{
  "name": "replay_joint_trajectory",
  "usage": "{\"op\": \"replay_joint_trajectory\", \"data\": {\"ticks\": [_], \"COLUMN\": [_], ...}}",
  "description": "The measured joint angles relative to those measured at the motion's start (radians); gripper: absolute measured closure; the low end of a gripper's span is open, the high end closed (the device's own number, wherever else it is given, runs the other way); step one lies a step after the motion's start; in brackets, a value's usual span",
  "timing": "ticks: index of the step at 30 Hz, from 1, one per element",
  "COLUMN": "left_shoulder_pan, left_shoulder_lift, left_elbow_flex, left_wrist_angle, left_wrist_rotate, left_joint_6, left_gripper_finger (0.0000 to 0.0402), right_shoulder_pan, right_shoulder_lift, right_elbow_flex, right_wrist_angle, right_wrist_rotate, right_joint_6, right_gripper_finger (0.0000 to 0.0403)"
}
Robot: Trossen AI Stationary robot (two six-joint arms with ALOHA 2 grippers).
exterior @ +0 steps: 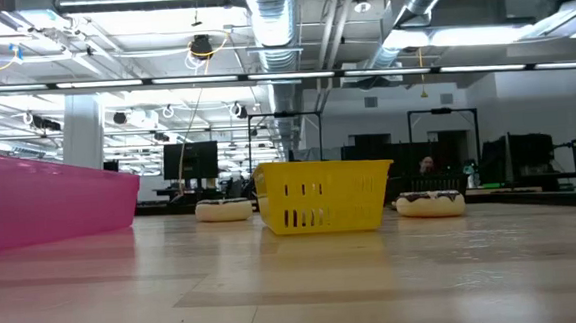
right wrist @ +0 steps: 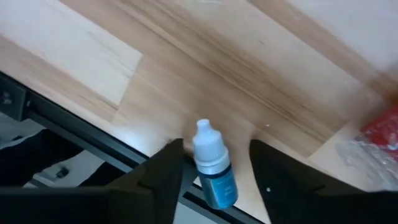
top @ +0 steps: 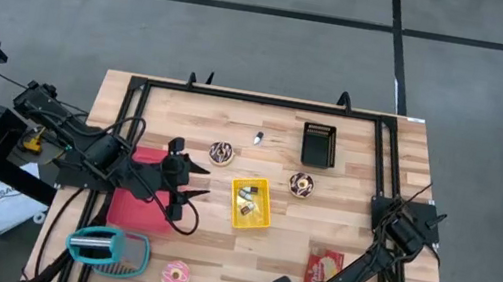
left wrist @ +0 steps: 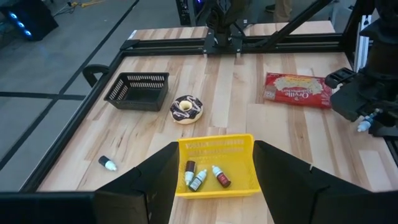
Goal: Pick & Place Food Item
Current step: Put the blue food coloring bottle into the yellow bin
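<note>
- Right wrist view puts the bottle (right wrist: 214,171) between the fingers of your right pincer (right wrist: 216,147), at the table (right wrist: 249,68) edge by the frame rail.
- Those fingers stand apart, with a gap on each side, so the pick looks not yet made.
- Three bottles already lie in the yellow basket (exterior: 326,204); one more lies loose near the black basket (top: 318,143).
- Left to do, by my reading: clamp, lift, carry to the yellow basket.
- Your left pincer (left wrist: 216,148) waits over the pink bin (top: 135,206), fingers apart and empty.
- Pale wood planks, black frame; donuts (top: 221,152) and a red packet (top: 322,269) lie about.
- Beyond it: grey floor, ceiling ducts, strip lights, monitors.
</note>
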Motion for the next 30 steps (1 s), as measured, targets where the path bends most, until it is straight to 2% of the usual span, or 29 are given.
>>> {"op": "replay_joint_trajectory", "data": {"ticks": [8, 12, 25, 30], "left_shoulder_pan": [0.000, 0.000, 0.000, 0.000], "left_shoulder_lift": [0.000, 0.000, 0.000, 0.000], "left_elbow_flex": [0.000, 0.000, 0.000, 0.000], "left_wrist_angle": [0.006, 0.007, 0.021, 0.021], "left_wrist_rotate": [0.008, 0.008, 0.008, 0.010], "left_joint_6": [0.000, 0.000, 0.000, 0.000], "left_gripper_finger": [0.0202, 0.0202, 0.0202, 0.0202], "right_shoulder_pan": [0.000, -0.003, -0.064, -0.107], "right_shoulder_lift": [0.001, 0.001, -0.002, -0.008], "right_elbow_flex": [-0.002, -0.003, -0.003, -0.005], "right_wrist_angle": [-0.027, -0.030, -0.027, -0.024], "right_wrist_rotate": [-0.001, 0.017, 0.039, 0.133], "right_joint_6": [-0.001, -0.003, -0.062, -0.088], "right_gripper_finger": [0.0312, 0.0343, 0.0344, 0.0344]}}
